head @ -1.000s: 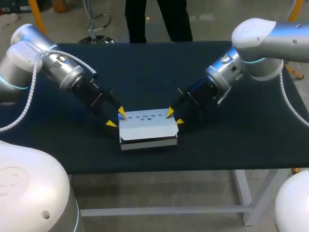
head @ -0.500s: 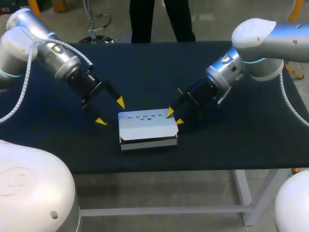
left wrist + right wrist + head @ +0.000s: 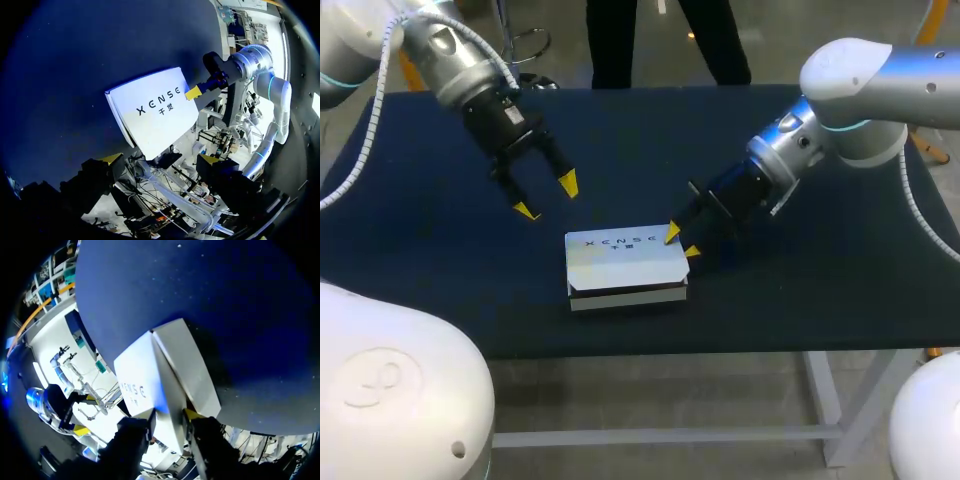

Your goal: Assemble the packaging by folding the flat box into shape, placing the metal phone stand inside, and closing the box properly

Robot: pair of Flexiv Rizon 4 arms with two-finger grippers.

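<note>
Head view: one white box (image 3: 625,262) is seen lying flat on the dark-covered table (image 3: 820,290), near the front edge and about midway across, with its printed lid turned up. The lid is folded down level, and a thin dark seam is left along the front face. Two arms are counted, one from each side, and two grippers, each with a pair of yellow tips.

The right gripper (image 3: 682,243) is set at the box's far right corner and is clamped there: one tip is laid on the lid's top, the other is pressed against the end wall. In the right wrist view, the corner ridge of the box is shown running in between both fingers, so that part of the end wall is hidden by them.

The left gripper (image 3: 547,197) is held above the cloth, behind and to the left of the box and well apart from it. Its fingers are spread wide and nothing is held between them. From its wrist view, the whole lid is shown ahead, with one yellow tip of the other gripper resting on the lid's corner.
</note>
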